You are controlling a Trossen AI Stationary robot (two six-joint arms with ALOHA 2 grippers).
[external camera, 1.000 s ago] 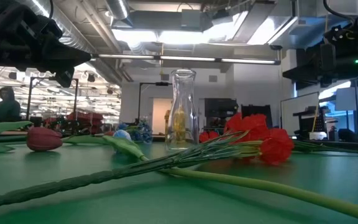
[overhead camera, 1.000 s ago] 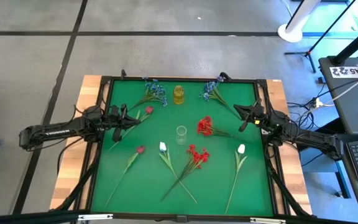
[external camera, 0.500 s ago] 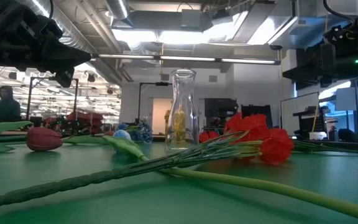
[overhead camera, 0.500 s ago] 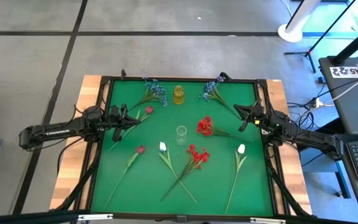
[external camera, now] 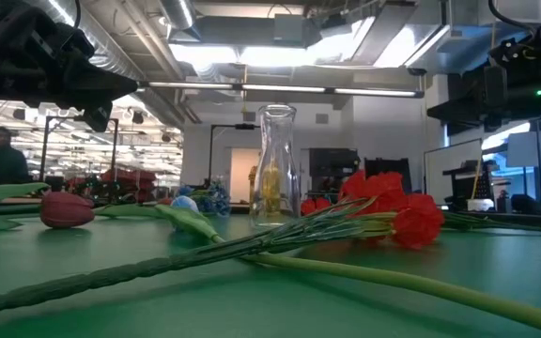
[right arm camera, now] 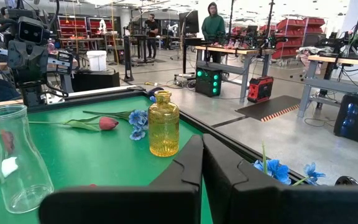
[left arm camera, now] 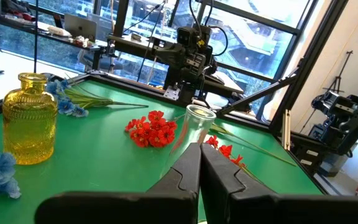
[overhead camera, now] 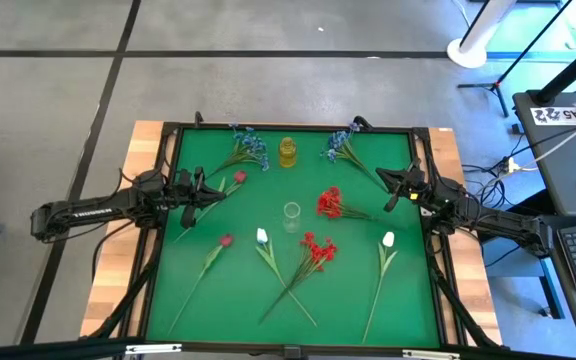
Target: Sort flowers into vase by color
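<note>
Red, white, blue flowers, green stems

flowers: red, white, blue | lying flat, scattered | green mat

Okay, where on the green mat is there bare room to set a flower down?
Bare green lies along the near edge of the green mat, at both near corners, and between the clear glass vase and the yellow glass vase. It is crowded around the red clustered blooms and the white bud.
</note>
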